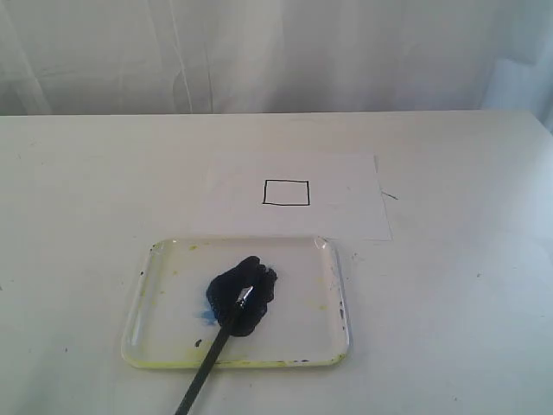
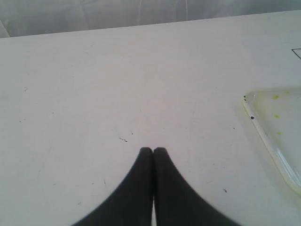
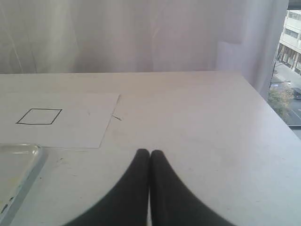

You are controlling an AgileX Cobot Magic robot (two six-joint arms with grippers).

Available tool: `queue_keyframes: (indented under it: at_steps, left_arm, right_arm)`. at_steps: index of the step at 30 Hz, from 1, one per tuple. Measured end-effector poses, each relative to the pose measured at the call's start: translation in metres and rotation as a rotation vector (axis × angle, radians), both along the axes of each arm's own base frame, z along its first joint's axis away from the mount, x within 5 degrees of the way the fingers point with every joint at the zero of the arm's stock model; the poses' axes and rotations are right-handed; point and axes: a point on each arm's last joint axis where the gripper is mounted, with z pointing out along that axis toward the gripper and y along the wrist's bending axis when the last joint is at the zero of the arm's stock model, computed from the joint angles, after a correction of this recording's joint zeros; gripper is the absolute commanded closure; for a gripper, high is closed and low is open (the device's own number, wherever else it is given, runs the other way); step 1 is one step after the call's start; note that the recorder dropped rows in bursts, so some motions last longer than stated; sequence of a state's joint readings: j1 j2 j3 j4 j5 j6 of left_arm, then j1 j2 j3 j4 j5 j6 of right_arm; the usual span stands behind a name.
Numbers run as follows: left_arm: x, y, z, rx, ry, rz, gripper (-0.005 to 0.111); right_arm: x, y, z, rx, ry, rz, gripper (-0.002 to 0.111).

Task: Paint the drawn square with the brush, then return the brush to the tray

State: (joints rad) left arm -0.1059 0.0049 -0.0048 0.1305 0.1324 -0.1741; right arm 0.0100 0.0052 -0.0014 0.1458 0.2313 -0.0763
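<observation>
The drawn square [image 1: 286,193] is a thin black outline with a blank white inside, on a white paper sheet [image 1: 298,197]; it also shows in the right wrist view as the square [image 3: 39,117]. In front of the sheet lies the clear tray [image 1: 155,320] with a dark paint blob. The brush [image 1: 213,353] rests with its tip in the blob, its black handle reaching over the tray's near rim. Neither gripper appears in the exterior view. My left gripper [image 2: 153,151] is shut and empty above bare table, a tray corner [image 2: 263,127] off to one side. My right gripper [image 3: 149,154] is shut, empty, high above the table.
A white curtain hangs behind the table's far edge. The table's right edge [image 3: 275,113] shows in the right wrist view, with a window beyond it. Small dark specks mark the white tabletop [image 2: 123,139].
</observation>
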Motion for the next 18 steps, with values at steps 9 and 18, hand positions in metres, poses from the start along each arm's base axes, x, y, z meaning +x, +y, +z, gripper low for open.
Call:
queue_keyframes:
  at_steps: [9, 18]
  left_arm:
    - [0.0000, 0.0000, 0.0000, 0.000, 0.000, 0.000, 0.107]
    - [0.0014, -0.0009, 0.0066, -0.057, -0.070, 0.003, 0.107]
  right_arm:
    - [0.0000, 0.0000, 0.0000, 0.000, 0.000, 0.000, 0.108]
    - [0.0008, -0.0011, 0.0076, -0.018, -0.085, -0.010, 0.108]
